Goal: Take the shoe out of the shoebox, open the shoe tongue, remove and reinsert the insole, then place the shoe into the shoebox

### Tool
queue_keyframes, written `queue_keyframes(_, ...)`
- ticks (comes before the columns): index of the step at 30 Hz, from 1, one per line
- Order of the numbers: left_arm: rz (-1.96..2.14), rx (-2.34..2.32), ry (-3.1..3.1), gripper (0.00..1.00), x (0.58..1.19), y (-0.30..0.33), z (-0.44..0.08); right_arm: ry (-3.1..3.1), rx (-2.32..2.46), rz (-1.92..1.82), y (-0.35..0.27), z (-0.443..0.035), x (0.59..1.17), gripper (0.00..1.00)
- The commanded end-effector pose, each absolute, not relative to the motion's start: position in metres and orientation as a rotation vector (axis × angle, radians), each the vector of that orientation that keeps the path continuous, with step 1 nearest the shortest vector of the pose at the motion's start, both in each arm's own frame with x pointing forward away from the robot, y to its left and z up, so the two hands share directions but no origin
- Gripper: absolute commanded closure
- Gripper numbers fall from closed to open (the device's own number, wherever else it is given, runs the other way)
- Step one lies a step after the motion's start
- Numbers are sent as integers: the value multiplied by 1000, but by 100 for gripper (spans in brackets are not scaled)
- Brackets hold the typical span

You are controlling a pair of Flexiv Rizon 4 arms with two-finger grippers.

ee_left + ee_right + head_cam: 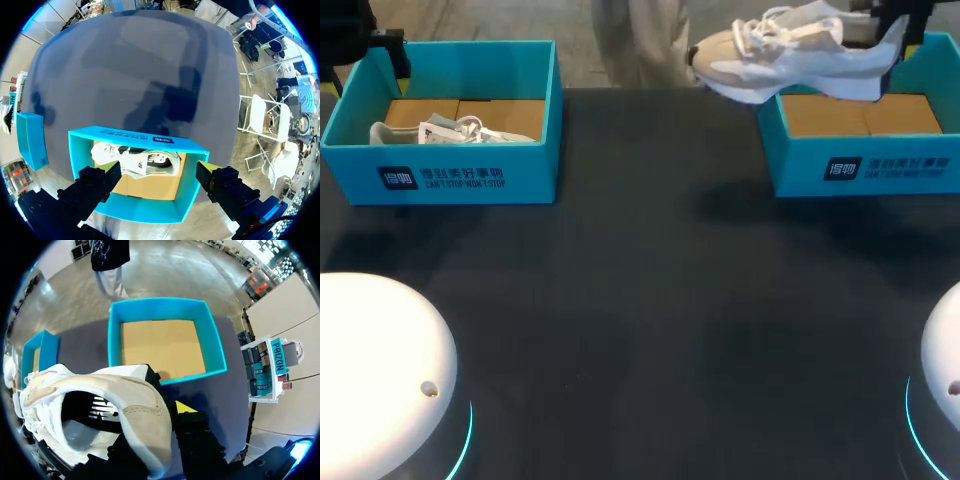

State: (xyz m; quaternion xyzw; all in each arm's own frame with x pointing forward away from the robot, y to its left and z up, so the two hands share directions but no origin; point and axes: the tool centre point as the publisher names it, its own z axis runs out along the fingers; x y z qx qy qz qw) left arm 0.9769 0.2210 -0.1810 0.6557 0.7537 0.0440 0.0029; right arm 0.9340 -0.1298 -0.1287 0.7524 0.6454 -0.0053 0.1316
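Dark table (640, 330) w/ two teal shoeboxes at the far side, well apart. The R shoebox (880, 172) is far right and the L shoebox (460, 182) far left. The held shoe (790, 58) is a white/cream sneaker w/ white laces. It's up in the air above the R shoebox, clear of its rim, sole down and roughly level. Its toe sticks out past the box's inner side wall toward table centre, and its heel is toward the R arm (905, 25), which comes in at the far right corner. In the R wrist view the R fingers (184, 406) are clamped on the heel collar. One yellow tip shows outside the heel; the other is hidden by the shoe. The shoe opening faces the cam. Ahead of the fingers the R shoebox shows a bare brown cardboard floor. The shoe's shadow falls on the table just beside that box. A 2nd shoe (450, 130), white w/ dark accents, lies inside the L shoebox on its cardboard floor, along the printed near wall. The L arm (355, 45) is at the far left corner, by the L shoebox's far edge. In the L wrist view the L fingers (207, 169) are spread wide apart w/ nothing between them. They hover above the L shoebox, w/ the 2nd shoe below and ahead of the tips, not touching.
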Motion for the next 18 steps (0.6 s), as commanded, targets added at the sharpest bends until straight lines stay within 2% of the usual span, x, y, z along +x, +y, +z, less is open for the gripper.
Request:
queue_keyframes(1, 141, 2057, 2364, 0, 977, 221, -181, 1849, 2136, 6, -112, -124, 909, 100)
queue_keyframes(18, 141, 2057, 2364, 0, 977, 221, -181, 1809, 2153, -23, -35, -108, 827, 100)
